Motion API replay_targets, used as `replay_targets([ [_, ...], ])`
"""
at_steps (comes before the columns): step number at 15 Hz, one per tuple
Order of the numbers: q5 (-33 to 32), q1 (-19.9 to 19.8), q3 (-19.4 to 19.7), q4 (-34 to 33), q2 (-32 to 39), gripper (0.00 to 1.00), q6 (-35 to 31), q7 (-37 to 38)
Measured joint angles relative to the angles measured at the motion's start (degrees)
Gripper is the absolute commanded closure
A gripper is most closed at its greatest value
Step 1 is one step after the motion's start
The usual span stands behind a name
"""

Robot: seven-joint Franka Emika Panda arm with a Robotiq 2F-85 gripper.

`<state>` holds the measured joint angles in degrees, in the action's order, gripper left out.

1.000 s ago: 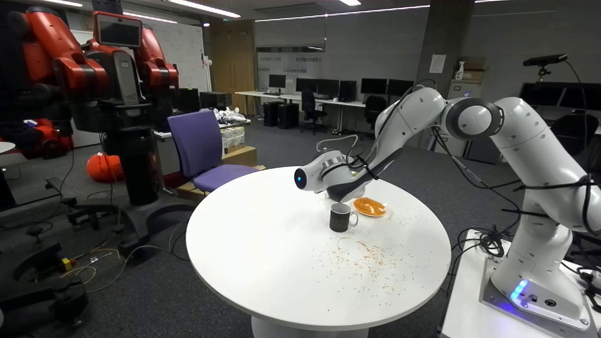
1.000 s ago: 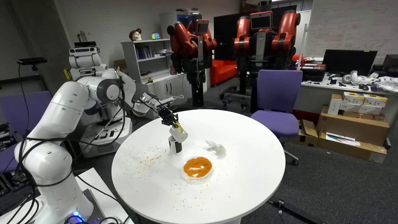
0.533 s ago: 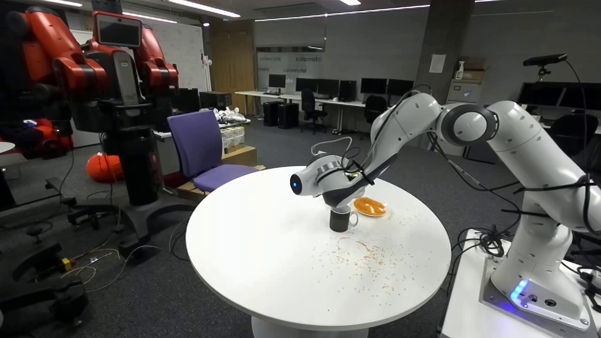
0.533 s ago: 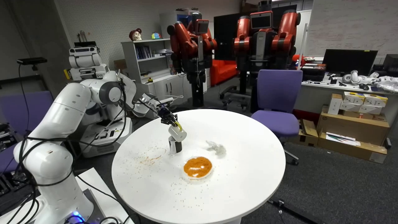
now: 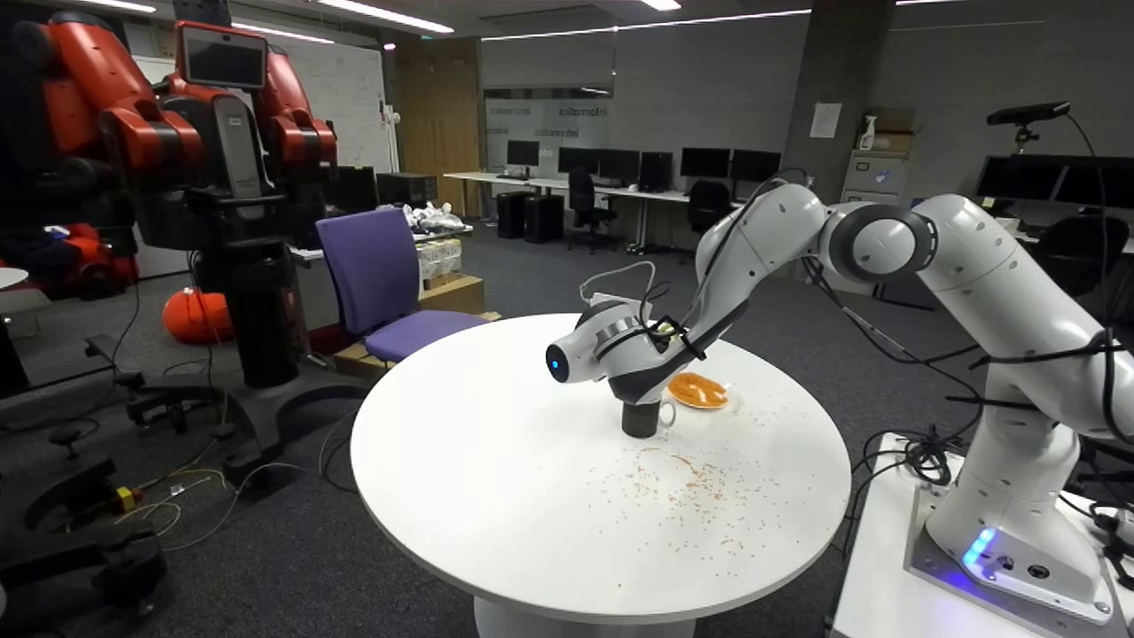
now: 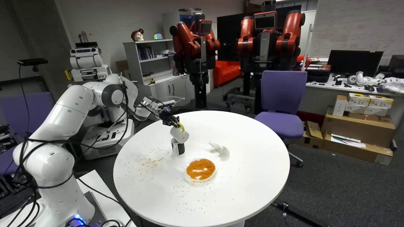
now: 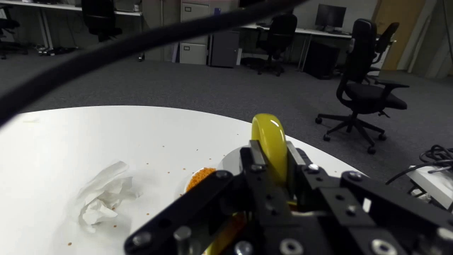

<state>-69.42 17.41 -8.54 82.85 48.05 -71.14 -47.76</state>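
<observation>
**A white mug (image 6: 179, 135) hung tilted over a dark mug (image 6: 179, 149), its yellow handle (image 7: 269, 131) pinched in the gripper (image 7: 275, 152)**

I took the plate (image 6: 199, 171) on the round white table (image 6: 252, 148) as the hub of a clock, twelve pointing away from me. Closest to where I stood, loose grains (image 6: 189, 199) lay scattered at six o'clock. On the plate itself an orange layer (image 6: 197, 165) was spread, pale patches showing through.

Orange crumbs (image 6: 153, 162) were strewn between nine and ten. The dark mug stood upright between ten and eleven, and a crumpled white tissue (image 6: 221, 151) lay at one. Just over the dark mug leaned the white mug; from my side I couldn't tell whether the two touched.

The jaws were closed on the yellow handle, one to each side. The robot arm (image 6: 110, 93) reached in from about ten o'clock.

Beyond the rim, between one and two, stood a purple chair (image 6: 280, 104). Farther off were two red robots (image 6: 203, 53), one at twelve and one just past it; a whiteboard (image 6: 363, 28) showed behind, toward one o'clock.
</observation>
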Motion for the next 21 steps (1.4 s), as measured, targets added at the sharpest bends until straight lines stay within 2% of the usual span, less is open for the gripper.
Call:
replay_targets([
  [21, -7.8, 1.5, 0.1, 0.0, 3.1, 0.95, 2.3, -8.2],
])
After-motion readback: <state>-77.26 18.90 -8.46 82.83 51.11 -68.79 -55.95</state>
